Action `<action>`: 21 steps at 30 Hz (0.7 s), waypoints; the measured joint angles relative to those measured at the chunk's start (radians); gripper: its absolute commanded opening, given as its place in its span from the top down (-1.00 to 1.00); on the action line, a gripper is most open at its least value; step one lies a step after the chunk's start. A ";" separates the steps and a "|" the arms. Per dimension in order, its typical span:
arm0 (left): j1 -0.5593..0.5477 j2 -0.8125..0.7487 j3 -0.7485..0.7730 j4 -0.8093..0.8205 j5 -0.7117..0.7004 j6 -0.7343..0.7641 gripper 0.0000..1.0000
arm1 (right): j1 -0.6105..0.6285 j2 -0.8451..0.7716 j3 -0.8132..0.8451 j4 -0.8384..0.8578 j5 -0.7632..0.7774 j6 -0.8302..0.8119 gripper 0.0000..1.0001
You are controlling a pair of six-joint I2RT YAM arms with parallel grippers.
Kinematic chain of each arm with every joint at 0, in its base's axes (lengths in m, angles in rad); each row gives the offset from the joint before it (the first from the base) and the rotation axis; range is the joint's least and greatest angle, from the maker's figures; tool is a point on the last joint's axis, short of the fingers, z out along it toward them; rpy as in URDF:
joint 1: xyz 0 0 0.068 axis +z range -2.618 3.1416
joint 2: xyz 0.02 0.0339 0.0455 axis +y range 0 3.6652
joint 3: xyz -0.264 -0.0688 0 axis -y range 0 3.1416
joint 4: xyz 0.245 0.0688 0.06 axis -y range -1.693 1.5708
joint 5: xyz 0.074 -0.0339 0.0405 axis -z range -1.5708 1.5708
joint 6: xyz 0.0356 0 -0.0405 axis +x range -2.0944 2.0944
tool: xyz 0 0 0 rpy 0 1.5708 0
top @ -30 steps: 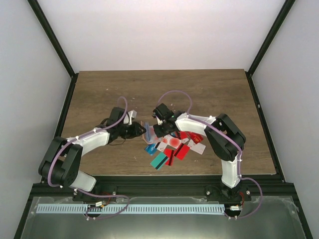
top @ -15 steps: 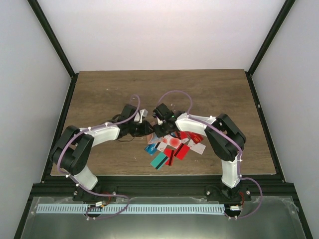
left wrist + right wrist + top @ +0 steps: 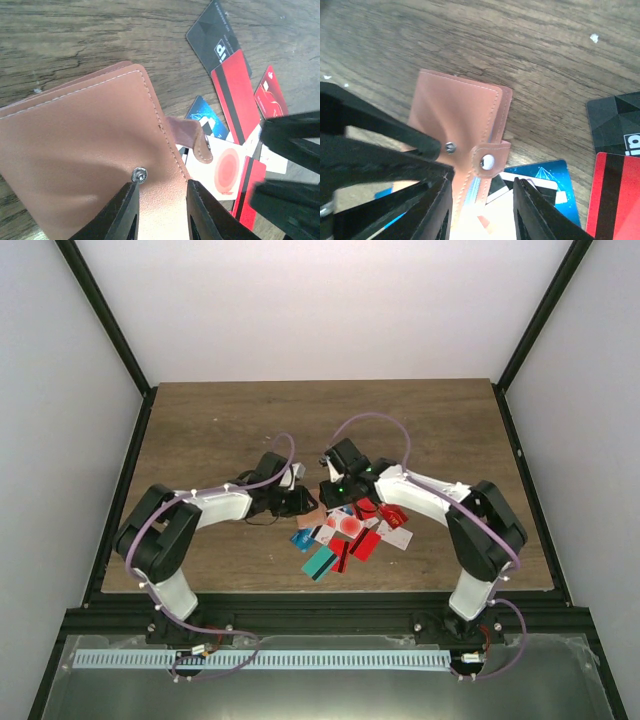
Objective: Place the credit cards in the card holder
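The salmon-brown card holder [image 3: 313,513] is at the left edge of the credit cards [image 3: 352,532], tilted over them. In the left wrist view its leather face [image 3: 75,150] fills the left half. My left gripper [image 3: 163,186] is closed to a narrow gap on it, one tip by the snap stud, the other at the stitched edge. My right gripper [image 3: 482,186] stands open just over the snap strap [image 3: 487,161], touching nothing. A blue edge shows between the holder's covers. In the top view the left gripper [image 3: 297,502] and right gripper [image 3: 334,496] nearly meet.
Loose cards lie to the right of the holder: a black one [image 3: 212,35], a red one with a black stripe [image 3: 235,95], a blue one [image 3: 550,180] and a white one with a red disc [image 3: 225,170]. A teal card [image 3: 320,562] lies at the near edge of the pile.
My right gripper has opened and drawn back a little to the right. The left arm has reached further right, keeping the holder at the edge of the card pile.
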 measured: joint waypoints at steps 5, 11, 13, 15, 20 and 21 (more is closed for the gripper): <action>-0.009 0.001 0.000 -0.011 -0.033 0.002 0.26 | -0.009 -0.065 -0.033 0.006 -0.049 0.004 0.28; -0.018 -0.053 0.000 -0.044 -0.079 0.003 0.28 | -0.020 -0.111 -0.087 0.039 -0.137 0.029 0.28; -0.018 -0.089 0.000 -0.060 -0.097 0.006 0.29 | -0.019 -0.111 -0.093 0.048 -0.156 0.039 0.27; -0.018 -0.129 0.000 -0.082 -0.117 0.014 0.33 | -0.020 -0.111 -0.096 0.052 -0.161 0.045 0.26; -0.018 -0.182 0.000 -0.140 -0.163 0.047 0.45 | -0.020 -0.111 -0.096 0.054 -0.150 0.046 0.27; -0.018 -0.182 0.000 -0.148 -0.167 0.053 0.47 | -0.020 -0.111 -0.096 0.054 -0.146 0.045 0.27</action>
